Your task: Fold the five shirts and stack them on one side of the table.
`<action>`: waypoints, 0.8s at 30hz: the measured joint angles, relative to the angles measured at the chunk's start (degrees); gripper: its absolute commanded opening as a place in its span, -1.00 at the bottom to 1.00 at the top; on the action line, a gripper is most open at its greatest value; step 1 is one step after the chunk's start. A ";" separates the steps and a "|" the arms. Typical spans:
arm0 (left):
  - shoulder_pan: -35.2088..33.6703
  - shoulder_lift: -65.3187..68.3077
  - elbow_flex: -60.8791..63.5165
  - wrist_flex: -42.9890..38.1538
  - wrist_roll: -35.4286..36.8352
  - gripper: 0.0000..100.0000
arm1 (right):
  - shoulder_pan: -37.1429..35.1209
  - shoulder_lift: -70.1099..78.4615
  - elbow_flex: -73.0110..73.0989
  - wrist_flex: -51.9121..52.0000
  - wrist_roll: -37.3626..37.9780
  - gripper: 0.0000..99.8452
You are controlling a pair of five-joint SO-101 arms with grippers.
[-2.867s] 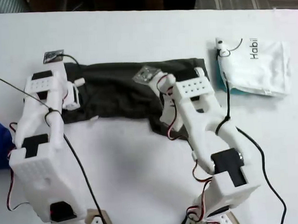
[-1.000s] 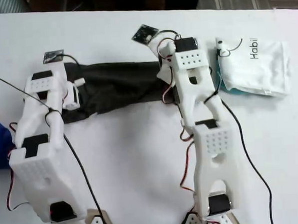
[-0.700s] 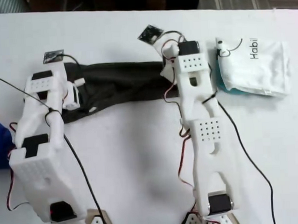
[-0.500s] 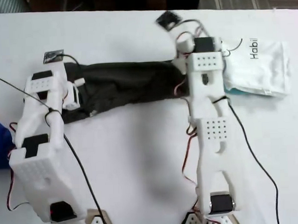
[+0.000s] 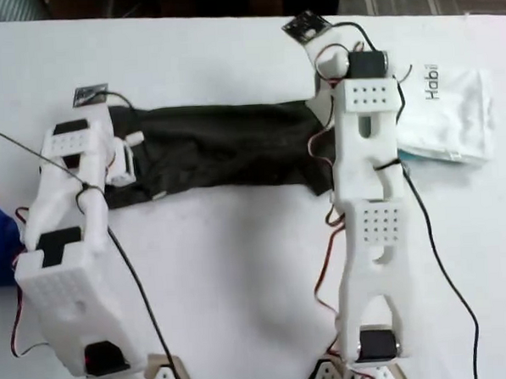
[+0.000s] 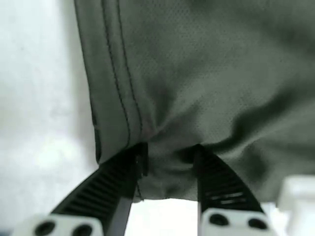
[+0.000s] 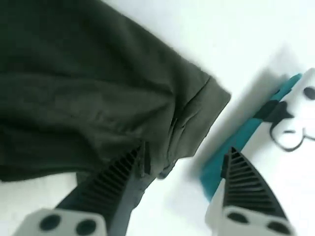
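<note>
While my left gripper (image 6: 169, 153) clenches the bunched hem of the dark shirt (image 6: 197, 73), I see the right gripper (image 7: 184, 157) released | shirt corner beside one jaw | shirt spans upper-middle frame.

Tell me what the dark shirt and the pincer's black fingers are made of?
The dark shirt looks like soft matte knit cloth: fine mesh texture, stitched hem, wrinkles. The left pincer has fingers that look like hard black plastic, ridged, maybe printed.

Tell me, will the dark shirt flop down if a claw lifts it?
Probably floppy: the dark shirt wrinkles and bunches at the left claw. Lifted, it would likely sag and drape rather than keep its shape. It looks thin, so it is probably light.
</note>
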 measured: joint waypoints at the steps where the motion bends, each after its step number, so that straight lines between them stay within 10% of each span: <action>1: 0.00 0.00 0.00 0.00 0.00 -0.66 | -0.09 -1.58 3.69 -0.26 -0.09 -0.53; 9: 0.00 0.00 0.00 0.00 0.00 -0.66 | -2.46 -2.64 16.97 -12.22 -3.43 -0.53; 24: 0.00 0.00 0.00 0.00 0.00 -0.66 | -1.05 2.99 18.46 -0.18 2.55 -0.63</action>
